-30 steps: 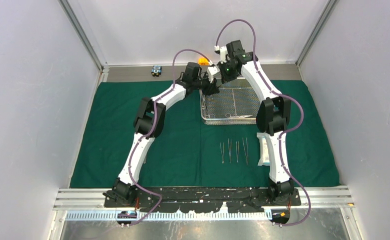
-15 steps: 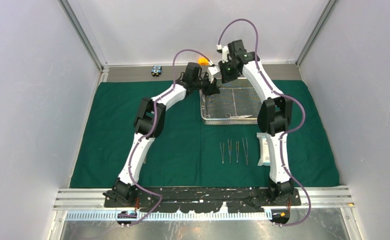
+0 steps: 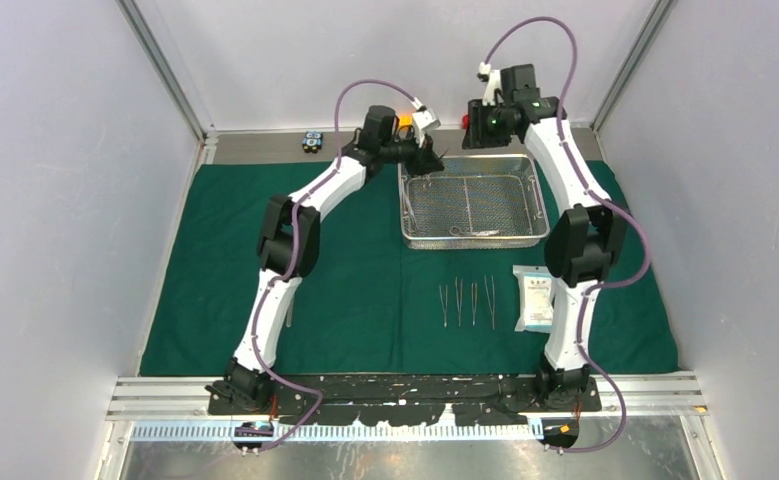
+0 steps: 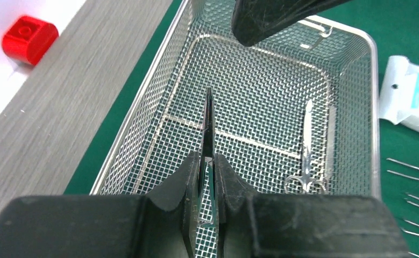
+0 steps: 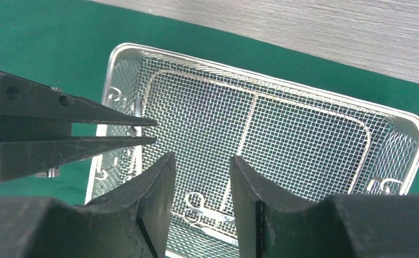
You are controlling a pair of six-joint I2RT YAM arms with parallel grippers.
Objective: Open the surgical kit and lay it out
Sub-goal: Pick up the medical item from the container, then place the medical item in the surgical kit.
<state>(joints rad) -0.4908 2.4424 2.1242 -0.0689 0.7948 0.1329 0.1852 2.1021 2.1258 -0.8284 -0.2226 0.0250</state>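
Green cloth wrap lies opened and spread flat over the surface, so the unwrapping looks done. The wire-mesh tray sits on it toward the far side. Just near of the tray, four slim instruments lie in a neat row, with the white-blue packet beside them on the right. I judge the laying-out well along but unfinished. A ring-handled instrument lies against the tray's near wall with another thin piece alongside it, and one more item is in hand. The left arm arches far forward, its wrist over the tray's far-left corner. The left tool is pressed together on a slim steel instrument, scissors or a clamp by the look of it. The instrument is seen edge-on, lifted clear of the mesh and pointing along the tray. The right arm reaches up and out to the far edge, its wrist high above the tray's far rim. The right tool is spread, holds nothing and looks down into the tray. What seems left is to set the held piece in the row and then bring out the remaining ones.
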